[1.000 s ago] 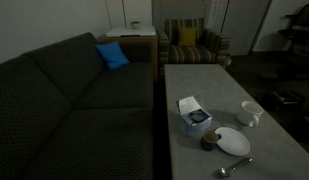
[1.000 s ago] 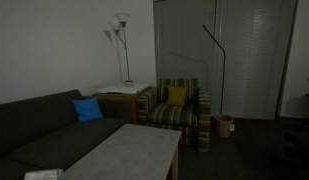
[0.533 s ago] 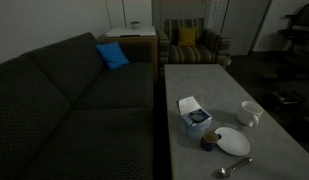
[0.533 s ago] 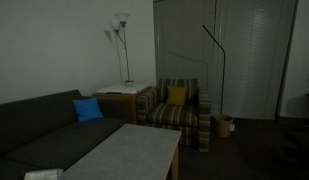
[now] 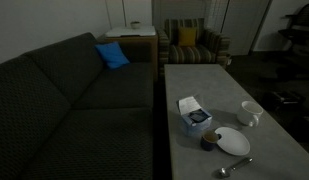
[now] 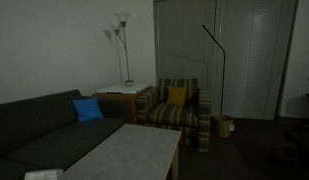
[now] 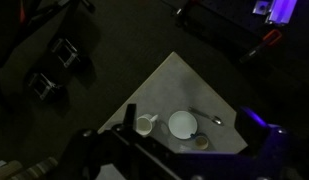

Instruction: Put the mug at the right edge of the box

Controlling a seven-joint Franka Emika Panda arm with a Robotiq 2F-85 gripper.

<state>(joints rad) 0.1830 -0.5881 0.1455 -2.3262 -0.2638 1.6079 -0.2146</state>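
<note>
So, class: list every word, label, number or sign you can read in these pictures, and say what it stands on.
Nothing can be read.
The box has a dark-blue printed face, but its print is too small and blurred to read.
Nothing else in any view shows lettering.

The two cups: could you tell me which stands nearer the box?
The small dark mug, right beside the box; the white cup stands apart.

The mug (image 5: pixel 208 141) is sitting hemmed between the box (image 5: pixel 194 117) and the plate (image 5: pixel 232 141) on its right. The white cup (image 5: pixel 251 113) is standing farther right, and the table's (image 5: pixel 194 85) far half is lying open.
</note>
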